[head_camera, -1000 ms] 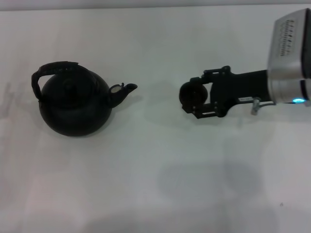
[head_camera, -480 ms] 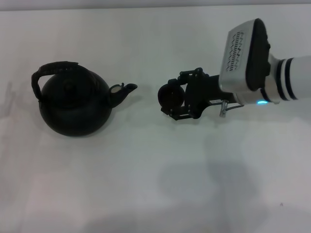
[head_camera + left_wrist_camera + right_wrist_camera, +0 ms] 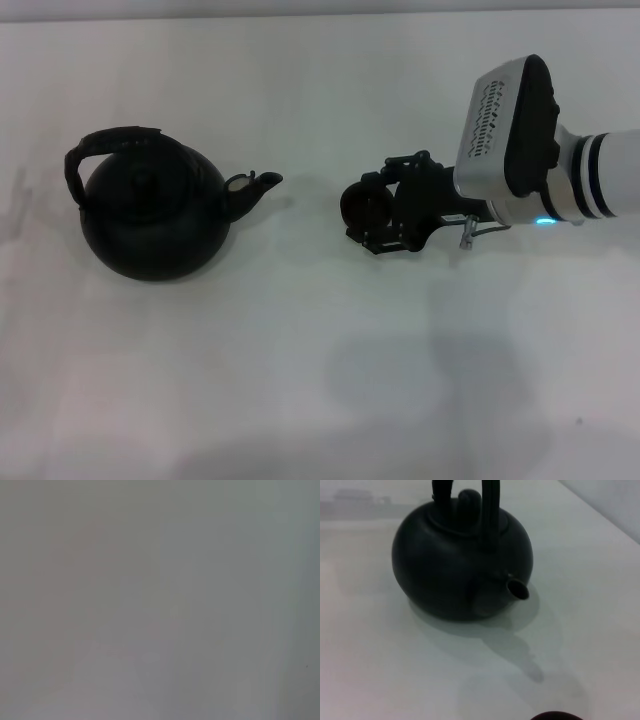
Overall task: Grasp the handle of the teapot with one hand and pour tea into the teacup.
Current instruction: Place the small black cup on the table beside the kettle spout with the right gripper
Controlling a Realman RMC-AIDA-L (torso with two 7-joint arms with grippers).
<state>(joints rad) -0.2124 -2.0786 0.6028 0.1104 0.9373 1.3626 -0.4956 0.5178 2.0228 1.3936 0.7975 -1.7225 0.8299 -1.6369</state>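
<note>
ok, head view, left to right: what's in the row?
handle → teapot body → spout → teacup, held at the right gripper → right arm's silver wrist housing. Left gripper not in view.

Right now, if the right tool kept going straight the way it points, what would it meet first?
Probably the teapot, spout first. The right tool, holding the teacup, points left across the table toward it with open surface between. Its height is unclear, so it might pass above.
</note>
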